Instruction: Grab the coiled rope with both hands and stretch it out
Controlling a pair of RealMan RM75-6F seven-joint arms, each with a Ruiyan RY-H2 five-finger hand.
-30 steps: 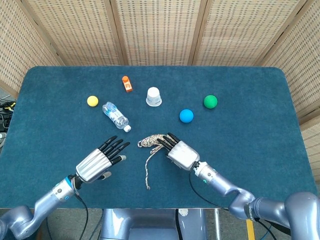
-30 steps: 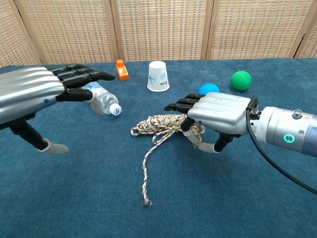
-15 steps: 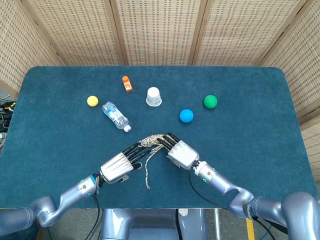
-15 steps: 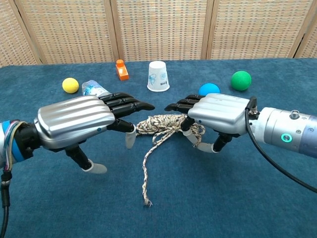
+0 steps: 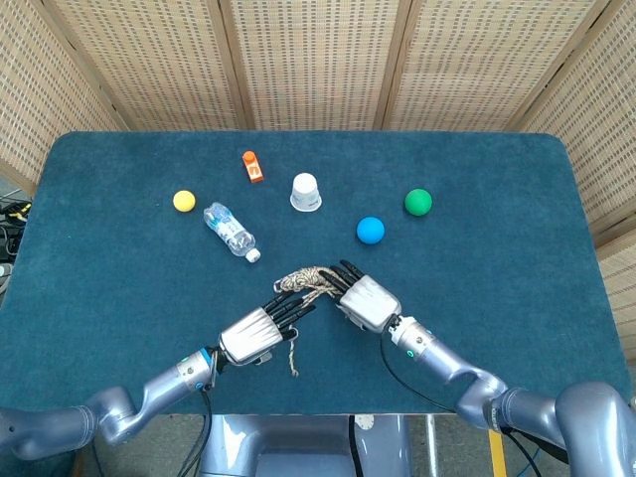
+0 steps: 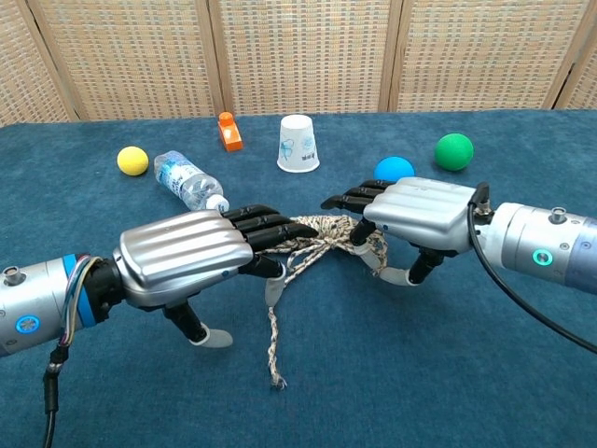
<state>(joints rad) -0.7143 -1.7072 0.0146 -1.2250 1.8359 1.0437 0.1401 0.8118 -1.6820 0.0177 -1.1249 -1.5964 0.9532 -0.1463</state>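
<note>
The coiled rope [image 5: 301,279] [image 6: 317,231] lies mid-table, and its loose tail [image 6: 273,345] trails toward the front edge. My right hand [image 5: 366,301] [image 6: 415,213] sits over the coil's right end. Its lower fingers [image 6: 366,245] are curled around strands there, and its thumb is underneath. My left hand [image 5: 255,334] [image 6: 187,258] reaches in from the left. Its fingers [image 6: 266,224] lie stretched over the coil's left part, with the thumb apart below and nothing gripped. Both palms hide part of the coil.
Behind the rope are a lying water bottle [image 5: 230,230], a yellow ball [image 5: 184,201], an orange block [image 5: 252,166], an upturned paper cup [image 5: 306,192], a blue ball [image 5: 370,230] and a green ball [image 5: 418,202]. Wicker screens close off the back.
My left hand has swept in from the left and now lies over the coil's left side. My right hand has stayed on the coil's right end, shifting only slightly.
</note>
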